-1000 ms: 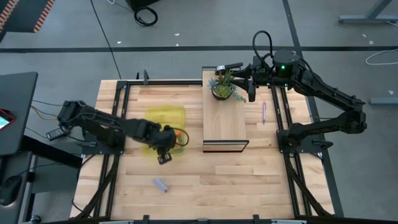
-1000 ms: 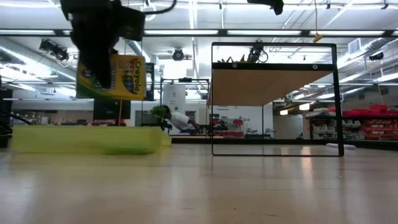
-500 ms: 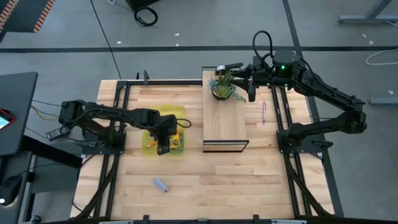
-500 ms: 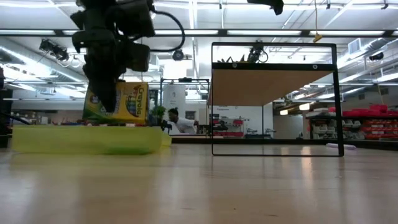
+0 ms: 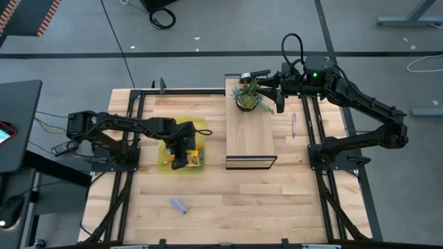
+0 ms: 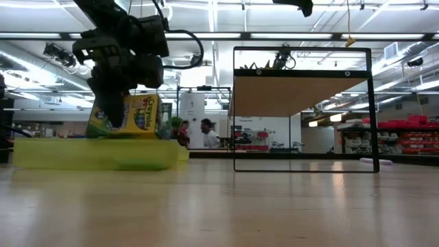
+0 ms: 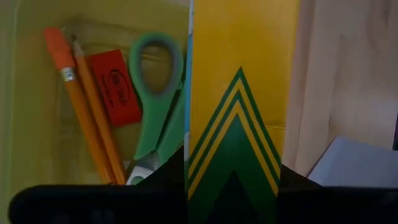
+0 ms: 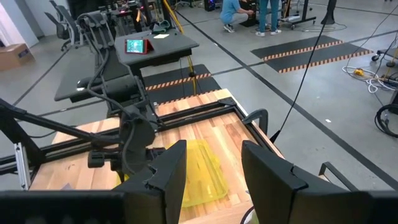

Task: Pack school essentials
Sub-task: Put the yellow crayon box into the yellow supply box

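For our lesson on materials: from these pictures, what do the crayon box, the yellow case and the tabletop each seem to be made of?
Crayon box: probably printed card, judging by its flat colours, lettering and sharp folded edges.
Yellow case: likely translucent plastic, as its walls glow with light passing through.
Tabletop: wood, smooth-finished, with visible grain and joined strips.

Even, bright light from the ceiling strip lamps [image 6: 288, 36] falls across my table [image 5: 249, 200], shadows soft and faint. Just ahead of my left gripper [image 7: 233, 186], the crayon box [image 7: 239, 93] is fairly sharp; my right gripper [image 8: 214, 177] shows dark and soft.
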You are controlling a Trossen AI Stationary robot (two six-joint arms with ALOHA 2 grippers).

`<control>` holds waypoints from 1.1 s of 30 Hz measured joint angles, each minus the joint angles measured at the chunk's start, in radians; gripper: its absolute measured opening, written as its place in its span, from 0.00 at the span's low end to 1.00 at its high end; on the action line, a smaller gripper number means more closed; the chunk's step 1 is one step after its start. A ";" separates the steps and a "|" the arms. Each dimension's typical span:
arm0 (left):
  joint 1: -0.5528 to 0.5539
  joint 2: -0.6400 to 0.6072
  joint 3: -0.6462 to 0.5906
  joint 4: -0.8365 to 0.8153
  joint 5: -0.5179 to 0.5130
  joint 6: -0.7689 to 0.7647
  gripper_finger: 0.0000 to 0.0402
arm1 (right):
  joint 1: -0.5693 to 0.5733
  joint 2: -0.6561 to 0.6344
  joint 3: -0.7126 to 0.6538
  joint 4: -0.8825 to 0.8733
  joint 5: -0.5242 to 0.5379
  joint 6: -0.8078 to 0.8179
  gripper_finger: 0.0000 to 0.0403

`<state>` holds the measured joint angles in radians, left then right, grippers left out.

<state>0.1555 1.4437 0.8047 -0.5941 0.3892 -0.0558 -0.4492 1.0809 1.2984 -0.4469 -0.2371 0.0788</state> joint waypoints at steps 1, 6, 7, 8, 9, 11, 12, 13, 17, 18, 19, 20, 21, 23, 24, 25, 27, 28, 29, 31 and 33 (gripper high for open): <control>0.000 0.000 0.000 0.000 0.001 0.013 0.23 | 0.000 0.000 0.000 0.000 0.000 0.000 0.40; 0.000 0.008 0.001 0.001 0.004 0.033 0.31 | 0.000 0.000 0.000 0.000 0.000 0.011 0.40; 0.000 0.012 0.001 0.000 0.004 0.038 0.33 | 0.000 0.000 0.000 0.000 0.000 0.019 0.40; 0.000 0.013 0.000 -0.003 0.005 0.042 0.35 | 0.000 0.000 0.000 0.000 0.000 0.025 0.40; 0.000 0.017 0.000 -0.001 0.008 0.046 0.37 | 0.000 0.000 0.000 0.000 0.000 0.029 0.40; 0.002 0.026 0.000 -0.002 0.008 0.051 0.41 | 0.000 0.000 0.000 0.000 0.000 0.031 0.40; 0.005 0.026 0.000 -0.005 0.009 0.053 0.42 | 0.000 0.000 0.000 0.000 0.000 0.031 0.40; 0.006 0.028 0.000 0.006 0.008 0.051 0.44 | 0.000 0.000 0.000 0.000 0.000 0.031 0.40; 0.018 0.029 0.000 0.004 -0.008 0.036 0.49 | 0.000 0.000 0.000 0.000 0.010 0.034 0.40; 0.021 0.029 0.000 0.004 -0.009 0.031 0.51 | 0.000 0.000 0.000 -0.001 0.013 0.034 0.40; 0.023 0.029 0.000 0.004 -0.009 0.028 0.52 | 0.000 0.000 0.000 -0.001 0.016 0.034 0.40; 0.024 0.029 0.002 0.001 -0.010 0.016 0.53 | 0.000 0.000 0.000 -0.001 0.018 0.034 0.40; 0.026 0.029 0.006 -0.008 -0.011 0.010 0.55 | 0.000 0.000 0.000 -0.001 0.018 0.034 0.40; 0.027 0.029 0.019 -0.022 -0.012 0.003 0.57 | 0.000 0.000 0.000 -0.001 0.019 0.034 0.40; 0.027 0.029 0.029 -0.034 -0.013 -0.001 0.58 | 0.000 0.000 0.000 -0.001 0.019 0.034 0.40; 0.027 0.029 0.038 -0.043 -0.016 -0.003 0.59 | 0.000 0.000 0.000 -0.002 0.019 0.034 0.40; 0.027 0.029 0.059 -0.071 -0.027 0.008 0.62 | 0.000 0.000 0.000 -0.002 0.019 0.031 0.40; 0.027 0.029 0.071 -0.087 -0.036 0.017 0.63 | 0.000 0.000 0.000 -0.002 0.019 0.031 0.40; 0.027 0.029 0.081 -0.101 -0.048 0.028 0.64 | 0.000 0.000 0.000 -0.003 0.019 0.031 0.40; 0.027 0.029 0.098 -0.127 -0.067 0.042 0.65 | 0.000 0.000 0.000 -0.003 0.019 0.034 0.40; 0.027 0.029 0.104 -0.150 -0.075 0.048 0.67 | 0.000 0.000 0.000 -0.003 0.019 0.037 0.40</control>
<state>0.1823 1.4727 0.9089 -0.7446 0.3147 -0.0078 -0.4492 1.0809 1.2984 -0.4500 -0.2180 0.1153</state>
